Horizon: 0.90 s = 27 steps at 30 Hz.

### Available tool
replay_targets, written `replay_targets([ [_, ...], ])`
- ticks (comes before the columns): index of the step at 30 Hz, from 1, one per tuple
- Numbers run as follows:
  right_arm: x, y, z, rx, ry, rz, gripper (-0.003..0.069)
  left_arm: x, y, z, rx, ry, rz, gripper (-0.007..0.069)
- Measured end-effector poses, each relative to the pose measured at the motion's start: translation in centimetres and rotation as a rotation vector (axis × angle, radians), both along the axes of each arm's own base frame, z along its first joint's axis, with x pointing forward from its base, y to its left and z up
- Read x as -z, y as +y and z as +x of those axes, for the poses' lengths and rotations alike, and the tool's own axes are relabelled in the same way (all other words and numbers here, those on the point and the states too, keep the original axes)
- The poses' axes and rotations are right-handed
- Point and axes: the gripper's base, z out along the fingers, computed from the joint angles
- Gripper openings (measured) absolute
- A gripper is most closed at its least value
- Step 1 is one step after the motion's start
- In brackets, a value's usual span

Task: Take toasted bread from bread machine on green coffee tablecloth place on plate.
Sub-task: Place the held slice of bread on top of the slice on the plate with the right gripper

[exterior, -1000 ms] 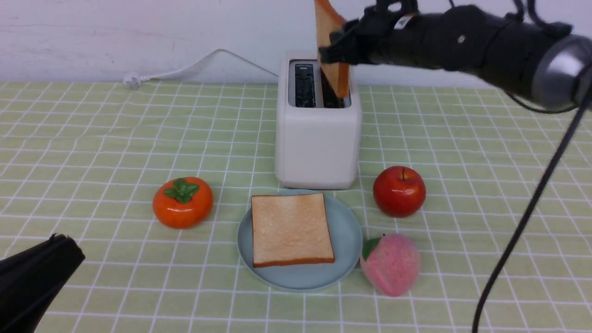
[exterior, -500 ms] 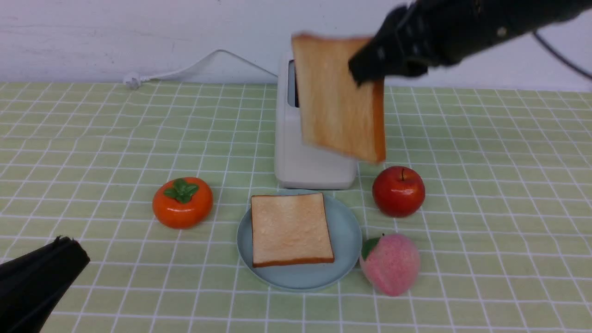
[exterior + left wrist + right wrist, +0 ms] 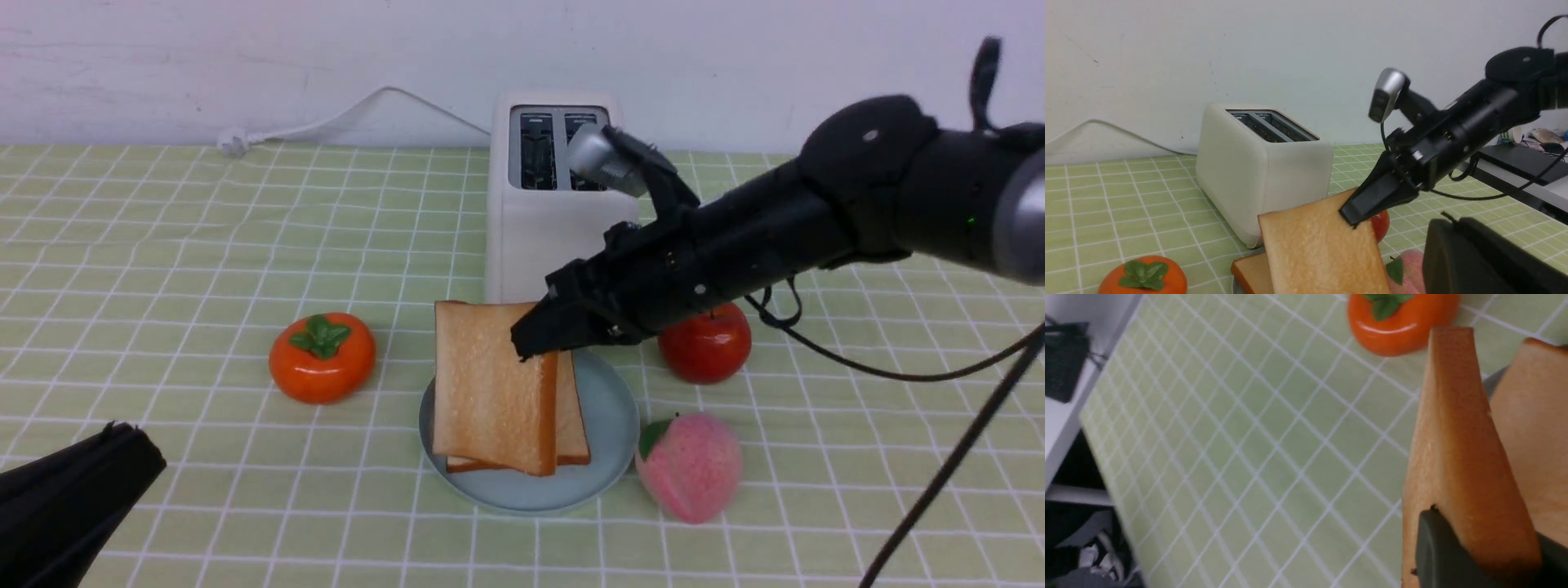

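**Mia:** Where is the toast?

**Ben:** One flat, square, golden-brown slice of toast (image 3: 578, 429) lies on the round, pale blue-green plate (image 3: 614, 408). The black right gripper (image 3: 529, 349) pinches a second slice (image 3: 490, 384), square and golden too, by its corner. It hangs tilted over the first one. I cannot tell if they touch.

**Mia:** And the white boxy toaster (image 3: 555, 245)?

**Ben:** Just behind the plate, near the back edge of the light green checked tablecloth (image 3: 163, 245).

**Mia:** The black left gripper (image 3: 114, 431)?

**Ben:** Closed, holding nothing, by the front left corner.
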Motion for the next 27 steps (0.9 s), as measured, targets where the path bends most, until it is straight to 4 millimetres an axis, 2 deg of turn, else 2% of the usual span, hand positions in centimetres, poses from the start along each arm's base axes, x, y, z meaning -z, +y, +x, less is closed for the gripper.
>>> replay_targets([
  [4,1.8,0.0,1.2,0.062,-0.003,-0.019,0.0115,0.0,0.0,0.0,0.000,0.000,0.000,-0.0013],
  [8,2.0,-0.1,1.6,0.083,-0.024,-0.033,0.0115,0.0,0.0,0.0,0.000,0.000,0.000,-0.0013],
  [12,2.2,-0.2,1.6,0.077,-0.047,-0.066,0.0146,0.0,0.0,0.0,0.000,0.000,0.000,-0.0013],
  [16,2.6,-0.6,1.6,0.057,-0.065,-0.136,0.0279,0.0,0.0,0.0,0.004,-0.001,0.000,-0.0013],
  [17,2.6,-0.6,1.6,0.057,-0.065,-0.136,0.0286,0.0,0.0,0.0,0.004,-0.001,0.000,-0.0013],
  [18,2.8,-0.8,1.6,0.055,-0.067,-0.171,0.0349,0.0,0.0,0.0,0.004,-0.001,0.000,-0.0012],
  [20,2.7,-1.0,1.6,0.062,-0.066,-0.189,0.0401,0.0,0.0,0.0,0.004,-0.001,0.000,-0.0013],
  [24,1.3,-1.7,1.1,0.072,-0.106,-0.248,0.0449,0.0,0.0,0.0,0.004,-0.001,0.000,-0.0010],
  [27,-0.4,-2.3,0.6,0.086,-0.154,-0.283,0.0451,0.0,0.0,0.0,0.004,-0.001,0.000,-0.0010],
])
